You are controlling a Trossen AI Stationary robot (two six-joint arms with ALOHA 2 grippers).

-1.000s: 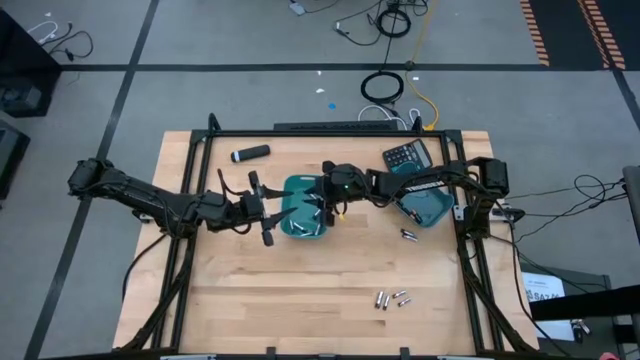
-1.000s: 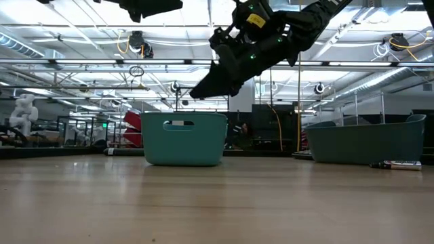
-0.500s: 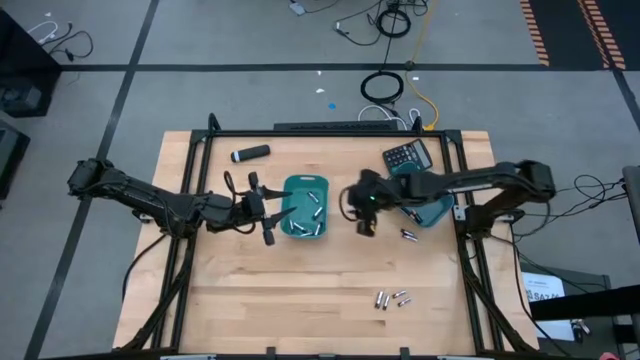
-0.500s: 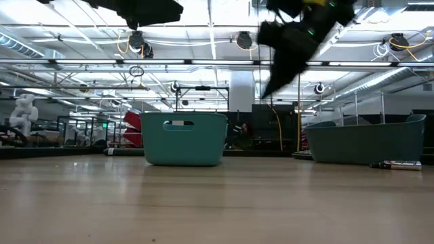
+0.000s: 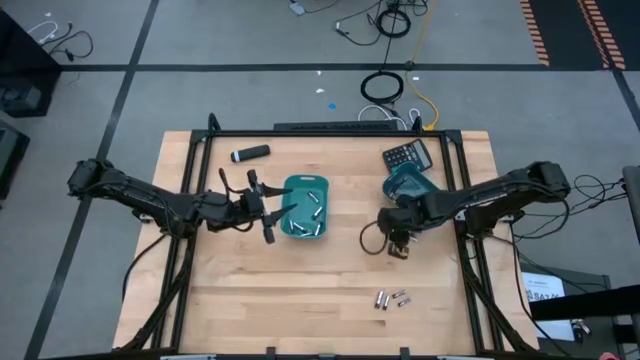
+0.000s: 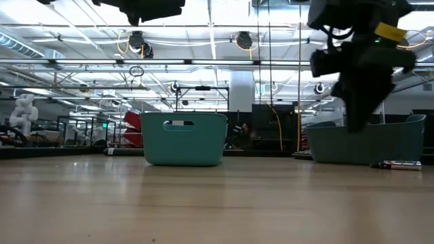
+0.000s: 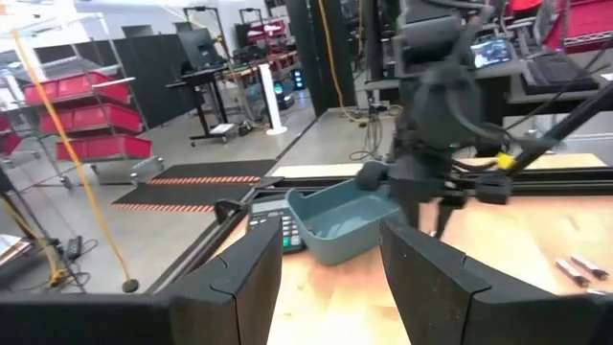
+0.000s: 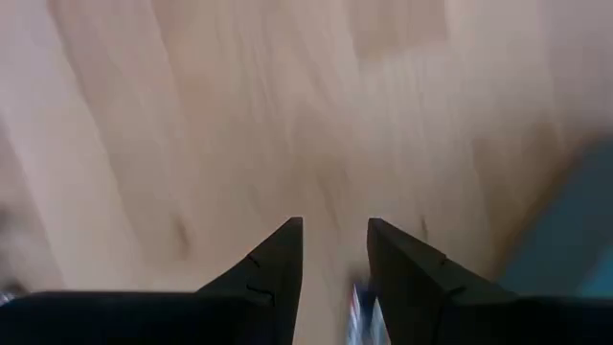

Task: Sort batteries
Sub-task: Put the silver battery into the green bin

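Near the table's right edge, about midway along it: right gripper, pointing down at the wood, jaws apart with a narrow gap, nothing held. Through that gap in the right wrist view, a blurred battery just below on the bare wood; whether touched cannot be told. Just beside the same gripper, toward the far right corner: a teal bin, tilted in plan, contents not clear from above. Beyond it, at the far edge: dark calculator.

At the table's middle, closer to the far edge: second teal bin, upright, with several batteries lying loose inside, silvery and dark. Just left of that bin: left gripper, held above the surface, jaws about half open, empty, not touching the bin. In the left wrist view, both dark fingers clearly parted, with the other arm and the right-hand bin seen farther off.

Toward the near right corner: a small cluster of batteries, lying flat on the wood, well apart from both bins.

Near the far left corner: black cylinder with a white tip, lying flat, away from everything else.

Seen level across the table: middle bin standing upright, right arm hanging before the right-hand bin.
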